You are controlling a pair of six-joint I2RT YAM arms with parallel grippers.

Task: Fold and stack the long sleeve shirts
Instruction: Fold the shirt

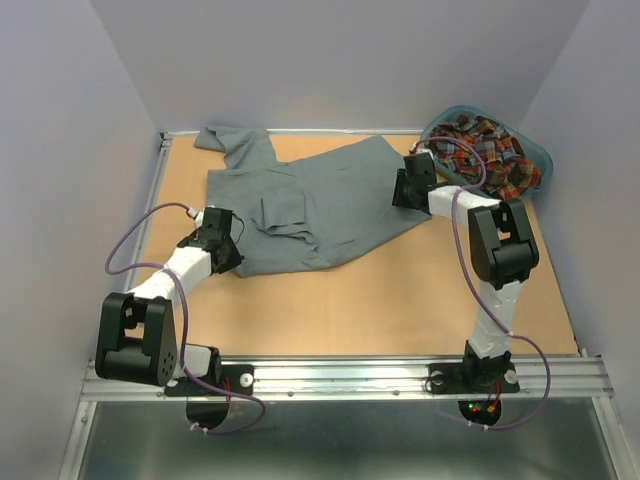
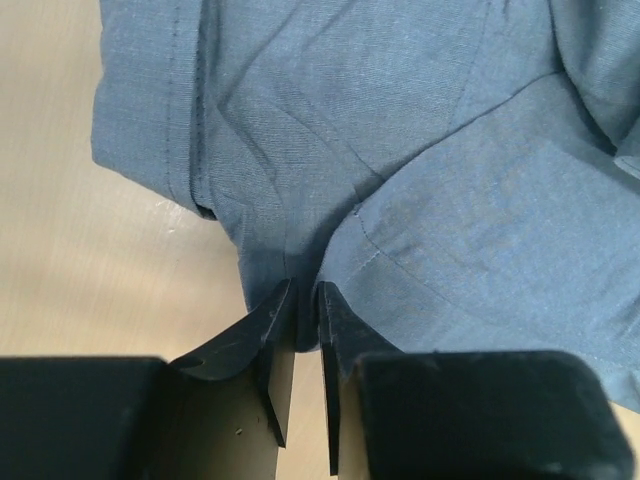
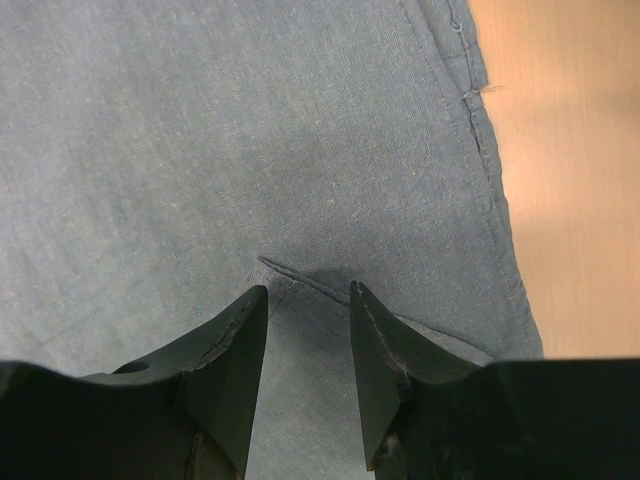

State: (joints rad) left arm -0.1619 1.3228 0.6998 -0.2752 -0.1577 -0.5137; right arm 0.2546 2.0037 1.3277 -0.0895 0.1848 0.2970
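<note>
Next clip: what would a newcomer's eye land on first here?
A grey shirt lies spread across the middle of the table, the left gripper pinching its near-left edge and the right gripper down on its right side. At the far right corner, a plaid shirt is heaped in a teal basket.

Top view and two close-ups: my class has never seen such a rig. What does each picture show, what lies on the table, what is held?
Two robot arms stand at the edge of a table. The top view looks down on them; each close-up comes from a camera on one wrist. A grey shirt lies spread on the table; a plaid shirt fills a teal basket. The left claw pinches the grey shirt's edge. The right claw sits on it, fingers apart; grip unclear.
</note>
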